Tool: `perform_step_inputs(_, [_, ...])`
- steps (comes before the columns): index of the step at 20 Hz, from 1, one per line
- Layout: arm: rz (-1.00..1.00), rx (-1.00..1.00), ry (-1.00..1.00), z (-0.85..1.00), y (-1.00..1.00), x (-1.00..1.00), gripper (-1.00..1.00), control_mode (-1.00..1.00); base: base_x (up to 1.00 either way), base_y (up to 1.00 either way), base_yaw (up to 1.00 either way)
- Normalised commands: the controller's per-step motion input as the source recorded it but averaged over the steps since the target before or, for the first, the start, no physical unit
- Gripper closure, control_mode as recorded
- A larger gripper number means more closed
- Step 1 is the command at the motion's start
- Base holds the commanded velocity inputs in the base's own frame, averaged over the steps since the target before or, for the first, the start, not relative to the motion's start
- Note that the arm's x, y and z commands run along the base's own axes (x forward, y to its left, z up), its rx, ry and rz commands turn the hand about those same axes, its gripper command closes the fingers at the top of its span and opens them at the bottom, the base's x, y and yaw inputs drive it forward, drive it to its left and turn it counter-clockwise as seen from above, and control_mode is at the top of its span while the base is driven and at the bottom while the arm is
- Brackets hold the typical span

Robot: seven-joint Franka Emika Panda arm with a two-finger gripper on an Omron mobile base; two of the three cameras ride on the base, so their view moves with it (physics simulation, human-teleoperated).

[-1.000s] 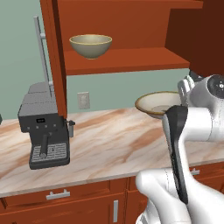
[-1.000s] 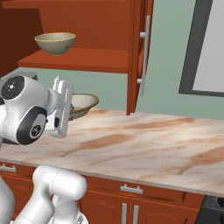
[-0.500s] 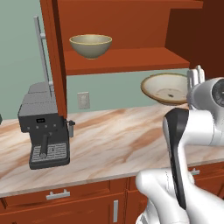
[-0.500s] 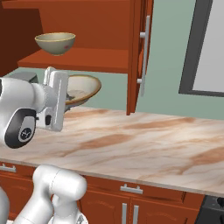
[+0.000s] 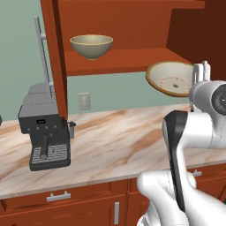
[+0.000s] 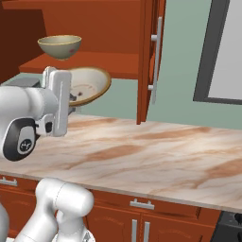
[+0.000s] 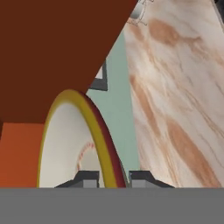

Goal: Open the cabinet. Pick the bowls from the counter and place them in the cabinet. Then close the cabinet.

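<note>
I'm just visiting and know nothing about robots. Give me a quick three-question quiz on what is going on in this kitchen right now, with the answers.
1. True or false: the deep bowl already sits on the shelf of the cabinet.
2. What is the gripper holding?
A. the coffee machine
B. the shallow bowl, pinched by its rim
C. nothing
3. Fill in: the shallow bowl is in the air, tilted on edge, above the ____ and just below the shelf.

Key:
1. True.
2. B. In the hand view a finger sits on each side of the rim.
3. Counter.
</note>
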Motion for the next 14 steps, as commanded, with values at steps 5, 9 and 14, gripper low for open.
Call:
perform_step_inputs(5, [0.01,0.0,-0.08,0.16,0.0,0.05,1.0,-1.0,0.0,0.0,0.0])
perform_step_inputs(9, [0.01,0.0,-0.01,0.06,0.0,0.21,1.0,-1.0,0.0,0.0,0.0])
perform_step_inputs(14, [0.0,0.0,-0.04,0.01,0.0,0.3,1.0,-1.0,0.0,0.0,0.0])
